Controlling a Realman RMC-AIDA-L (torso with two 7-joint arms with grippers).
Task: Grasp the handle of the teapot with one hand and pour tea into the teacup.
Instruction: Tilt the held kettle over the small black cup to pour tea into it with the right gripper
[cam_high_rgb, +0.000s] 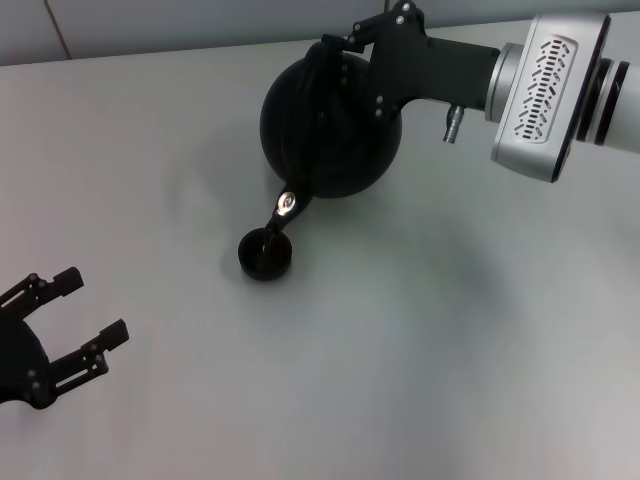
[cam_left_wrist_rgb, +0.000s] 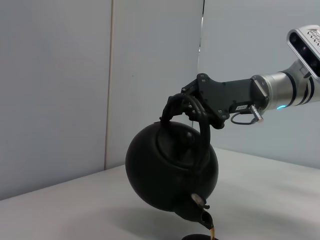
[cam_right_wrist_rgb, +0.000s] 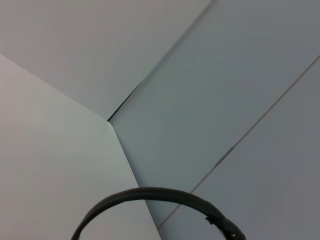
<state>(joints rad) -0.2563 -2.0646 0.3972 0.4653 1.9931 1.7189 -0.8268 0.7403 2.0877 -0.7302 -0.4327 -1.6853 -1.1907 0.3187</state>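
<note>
The right claw (cam_left_wrist_rgb: 192, 107) was clamped on the handle (cam_left_wrist_rgb: 186, 107) of the teapot (cam_left_wrist_rgb: 167, 167), holding the pot off the desk (cam_high_rgb: 420, 350) toward the far side and tipped with its spout (cam_high_rgb: 282, 212) pointing down and nearer. A thin brown stream of tea (cam_left_wrist_rgb: 212, 232) ran from the spout into the teacup (cam_high_rgb: 265, 254), which stood on the desk just below and nearer than the pot. The left claw (cam_high_rgb: 78, 315) sat at the near left edge, well apart from both, its fingers spread apart and holding nothing.
</note>
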